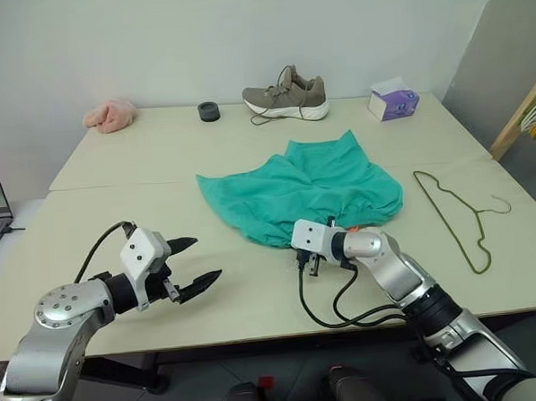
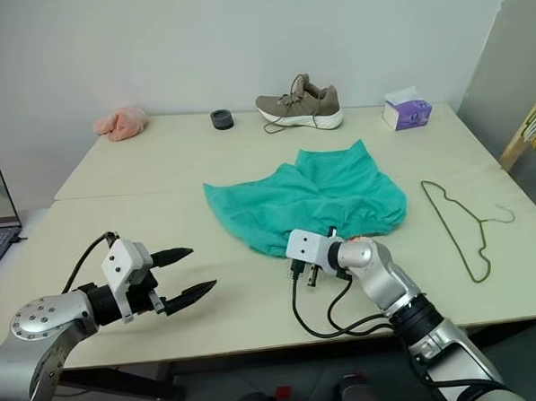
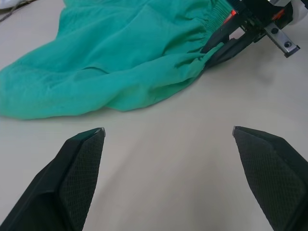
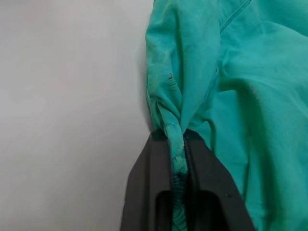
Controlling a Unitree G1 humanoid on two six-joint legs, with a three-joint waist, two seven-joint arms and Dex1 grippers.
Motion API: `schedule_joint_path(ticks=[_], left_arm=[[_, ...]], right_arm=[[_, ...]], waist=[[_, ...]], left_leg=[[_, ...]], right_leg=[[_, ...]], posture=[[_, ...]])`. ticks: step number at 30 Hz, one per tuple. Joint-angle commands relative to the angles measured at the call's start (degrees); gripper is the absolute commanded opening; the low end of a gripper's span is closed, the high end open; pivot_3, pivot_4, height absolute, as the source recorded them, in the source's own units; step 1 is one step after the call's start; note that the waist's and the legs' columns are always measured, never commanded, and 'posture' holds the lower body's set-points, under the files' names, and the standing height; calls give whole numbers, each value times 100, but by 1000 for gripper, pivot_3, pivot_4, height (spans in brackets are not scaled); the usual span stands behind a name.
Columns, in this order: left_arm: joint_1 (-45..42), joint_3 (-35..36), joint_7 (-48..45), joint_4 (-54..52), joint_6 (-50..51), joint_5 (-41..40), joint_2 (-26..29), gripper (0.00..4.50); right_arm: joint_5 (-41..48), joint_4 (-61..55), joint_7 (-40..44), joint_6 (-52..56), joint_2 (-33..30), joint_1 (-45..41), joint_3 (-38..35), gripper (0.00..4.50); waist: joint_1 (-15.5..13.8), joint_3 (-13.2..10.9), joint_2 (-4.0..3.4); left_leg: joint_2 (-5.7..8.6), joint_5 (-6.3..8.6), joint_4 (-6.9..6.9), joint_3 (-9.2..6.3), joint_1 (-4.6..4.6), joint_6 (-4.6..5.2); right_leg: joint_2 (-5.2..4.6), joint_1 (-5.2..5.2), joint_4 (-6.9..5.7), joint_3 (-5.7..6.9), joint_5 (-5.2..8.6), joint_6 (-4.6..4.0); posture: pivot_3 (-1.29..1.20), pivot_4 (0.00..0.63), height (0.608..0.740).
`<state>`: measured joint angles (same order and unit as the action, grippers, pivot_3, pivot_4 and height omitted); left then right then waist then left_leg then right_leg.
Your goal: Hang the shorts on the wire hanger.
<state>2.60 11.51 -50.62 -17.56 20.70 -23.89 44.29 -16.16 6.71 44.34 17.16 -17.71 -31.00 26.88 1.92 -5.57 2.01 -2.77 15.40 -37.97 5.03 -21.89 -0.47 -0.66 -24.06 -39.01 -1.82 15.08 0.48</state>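
Teal shorts (image 1: 305, 191) lie mid-bench, their gathered waistband pinched in the right gripper (image 4: 177, 144); lift slowly so the pinch holds, bring the wide-apart left gripper (image 1: 192, 264) to the waistband, then cross to the wire hanger (image 1: 455, 215) at the right.

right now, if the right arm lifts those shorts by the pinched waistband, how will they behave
The shorts lie rumpled, so they'll probably hang limp. The right gripper pinches one bunched fold, so they may dangle lopsided. Thin fabric, probably light.

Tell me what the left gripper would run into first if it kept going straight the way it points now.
Probably the shorts: the open left gripper has bare table just ahead, then the teal fabric near its gathered waistband. Depth is uncertain.
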Motion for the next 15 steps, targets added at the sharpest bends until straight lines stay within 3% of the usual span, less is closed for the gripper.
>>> schedule_joint_path(ticks=[1,7,15], left_arm=[[-337,2,159,116,-277,232,-16,4500],[-881,-305,208,726,-1134,1000,26,4500],[-1576,-934,649,2005,-2793,2292,-85,4500]], right_arm=[[324,-712,454,81,-262,-81,-230,25],[1063,-2186,1439,684,-1195,163,-583,25],[1843,-3331,1874,1357,-1879,259,-910,25]], waist=[[-8,0,1],[-3,1,2],[81,1,3]], left_leg=[[0,0,-1,-1,0,0],[1,1,0,0,-3,0],[-3,1,0,0,-1,0]], right_leg=[[4,1,0,1,0,0],[4,1,7,2,0,3],[14,0,3,2,-1,0]], posture=[[-30,82,740],[-59,81,740],[-98,88,740]])
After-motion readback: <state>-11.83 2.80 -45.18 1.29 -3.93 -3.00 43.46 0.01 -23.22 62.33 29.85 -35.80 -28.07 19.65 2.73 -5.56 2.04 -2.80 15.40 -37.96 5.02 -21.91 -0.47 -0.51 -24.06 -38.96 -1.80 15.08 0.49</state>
